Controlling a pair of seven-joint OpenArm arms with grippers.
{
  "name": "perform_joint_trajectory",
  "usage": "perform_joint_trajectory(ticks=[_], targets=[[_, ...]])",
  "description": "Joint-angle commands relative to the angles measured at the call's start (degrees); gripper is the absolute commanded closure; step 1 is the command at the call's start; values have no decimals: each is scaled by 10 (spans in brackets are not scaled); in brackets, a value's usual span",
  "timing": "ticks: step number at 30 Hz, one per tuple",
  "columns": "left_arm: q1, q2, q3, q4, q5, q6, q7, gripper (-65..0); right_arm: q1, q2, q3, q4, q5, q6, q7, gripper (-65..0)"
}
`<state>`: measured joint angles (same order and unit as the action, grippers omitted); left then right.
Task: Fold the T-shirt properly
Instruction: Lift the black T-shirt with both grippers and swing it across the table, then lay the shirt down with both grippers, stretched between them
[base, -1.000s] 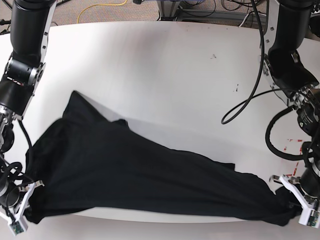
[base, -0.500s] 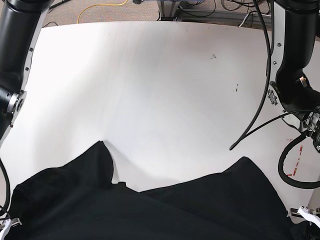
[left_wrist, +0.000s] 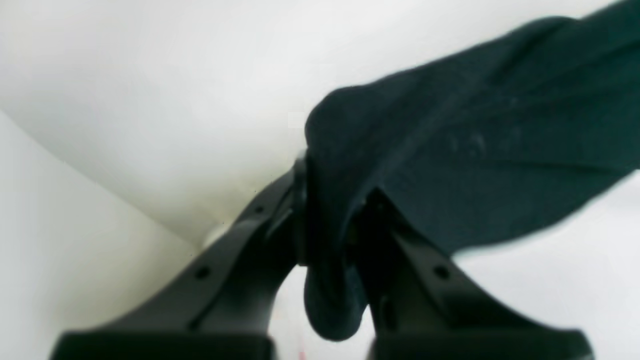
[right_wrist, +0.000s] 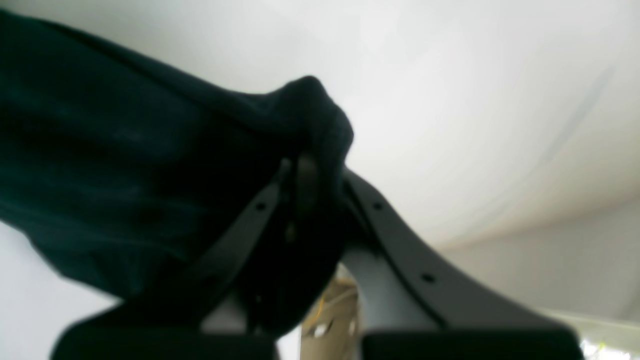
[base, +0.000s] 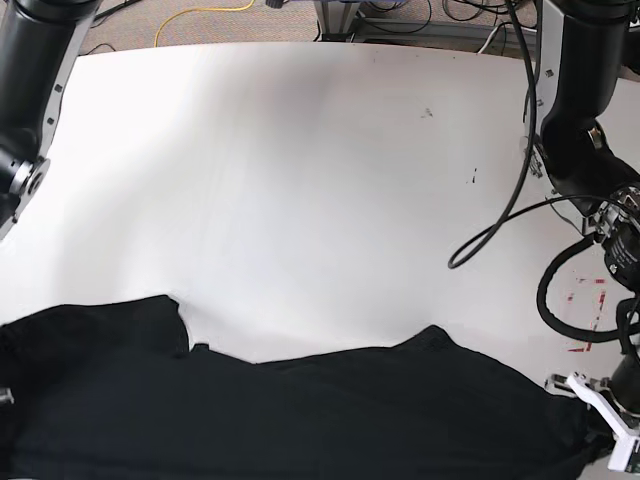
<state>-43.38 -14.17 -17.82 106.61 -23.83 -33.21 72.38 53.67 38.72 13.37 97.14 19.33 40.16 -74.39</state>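
While stretched above the white table (base: 320, 180), the plain black cloth T-shirt (base: 300, 410) is pinched by the right gripper (right_wrist: 312, 165), seemingly at a bunched corner; left gripper (left_wrist: 325, 200) clamps the other end.

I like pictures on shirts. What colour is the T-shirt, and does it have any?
Plain black T-shirt, no picture visible; the base view shows it best.

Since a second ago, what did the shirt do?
The shirt rose higher above the table, now stretched wide between the arms. Nothing was let go: the left gripper and right gripper stay shut on it. The table is unchanged.
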Motion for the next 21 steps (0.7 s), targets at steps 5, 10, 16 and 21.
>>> perform_joint_trajectory(ticks=[5,10,16,21], targets=[[64,-6,-2,7,5,2,-17,0,-177,-26,102,102,-14,-2,-5,0],[141,-7,-3,11,5,1,-17,0,-320,-90,179,169,-14,-2,-6,0],[237,-9,-6,11,5,1,-17,0,-444,-168,230,187,-14,-2,1,0],[316,-30,-9,22,5,1,-17,0,-525,-223,256,188,-14,-2,24,0]])
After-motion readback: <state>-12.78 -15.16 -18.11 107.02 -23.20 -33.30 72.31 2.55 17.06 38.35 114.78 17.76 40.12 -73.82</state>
